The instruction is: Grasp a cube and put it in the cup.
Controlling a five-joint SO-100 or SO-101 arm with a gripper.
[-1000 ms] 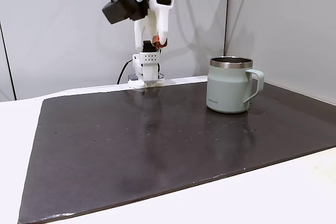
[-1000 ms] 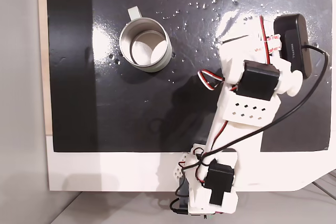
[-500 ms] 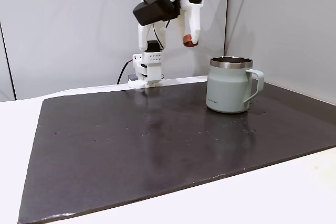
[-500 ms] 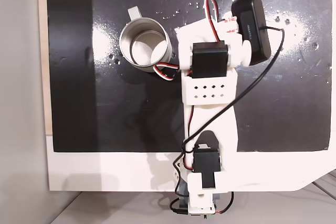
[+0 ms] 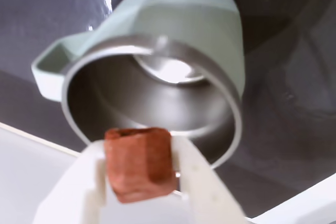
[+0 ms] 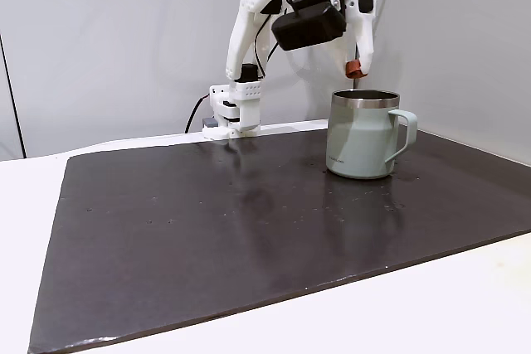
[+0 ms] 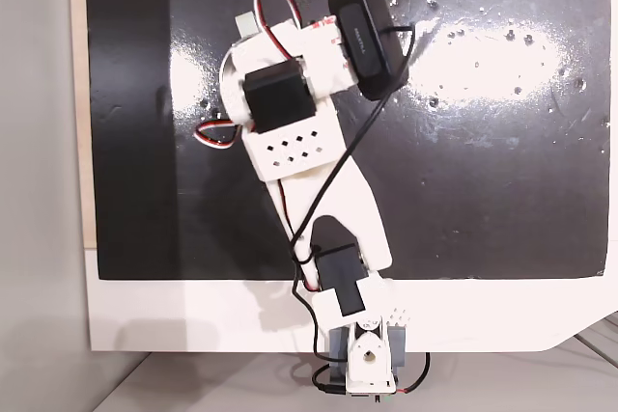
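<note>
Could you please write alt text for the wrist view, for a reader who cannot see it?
A reddish-brown cube is pinched between the gripper's two white fingers at the bottom of the frame, just above the near rim of a pale grey-green cup. The cup's steel interior looks empty, its handle points left, and it stands on a dark mat.

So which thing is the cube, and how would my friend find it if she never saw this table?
Look first at the big dark mat, then the pale grey-green mug with a shiny steel rim standing on it. Just above that rim, the white gripper pinches a tiny reddish-brown cube with rounded edges. It is the one reddish thing, far smaller than the mug.
</note>
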